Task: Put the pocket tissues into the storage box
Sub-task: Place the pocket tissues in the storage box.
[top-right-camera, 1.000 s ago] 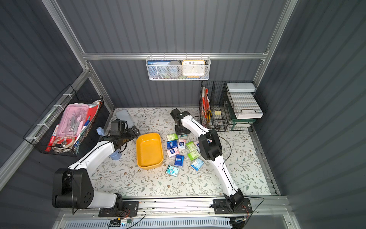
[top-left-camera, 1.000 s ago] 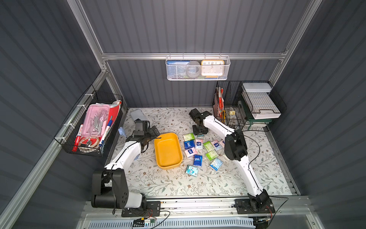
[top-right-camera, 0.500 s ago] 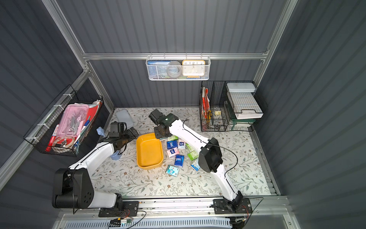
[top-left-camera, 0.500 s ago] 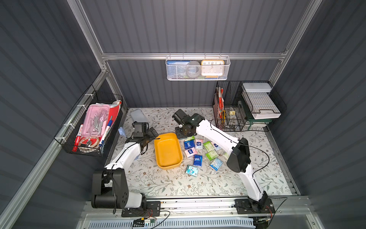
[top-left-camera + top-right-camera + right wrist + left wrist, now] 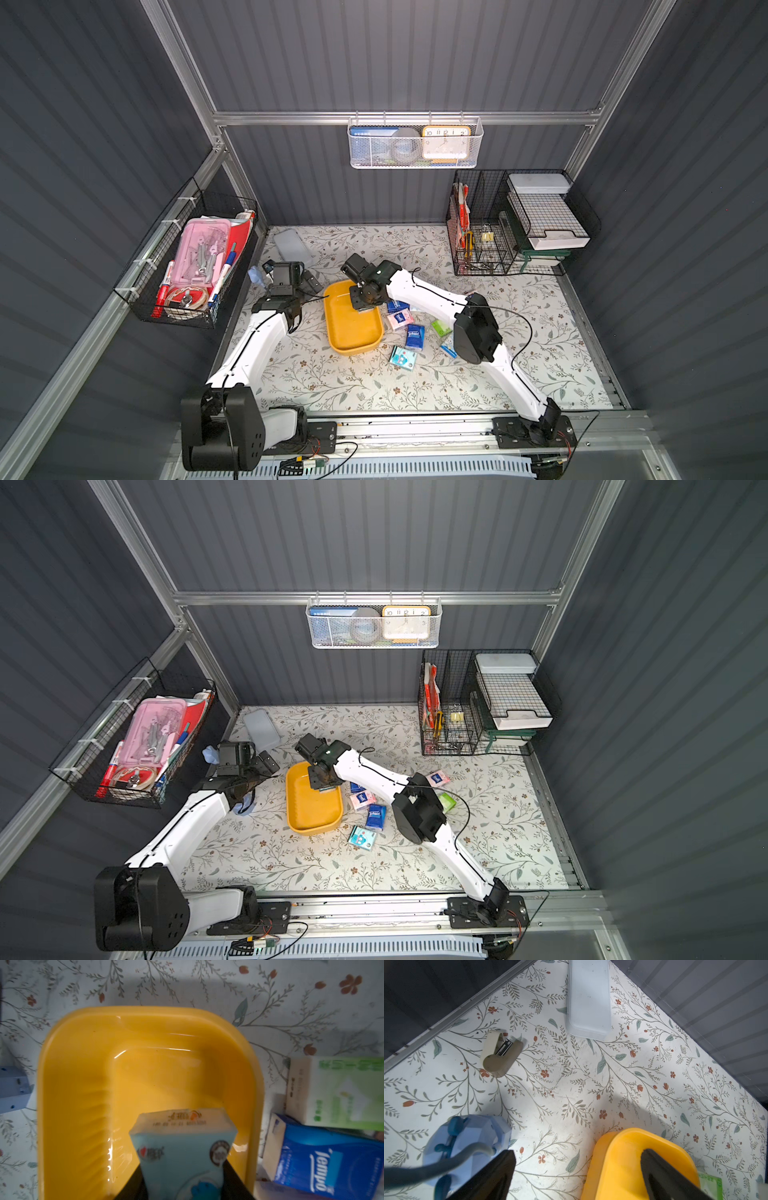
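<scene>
Pocket tissues partly under right arm

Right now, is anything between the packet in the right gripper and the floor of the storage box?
Nothing visible. The right gripper holds the light blue packet over the storage box, whose floor below it is bare. The dark blue packet and the green packet lie outside its rim.

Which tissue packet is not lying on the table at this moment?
The light blue packet in the right pincer, which holds it over the yellow box. The other packets lie on the table beside the box.
</scene>
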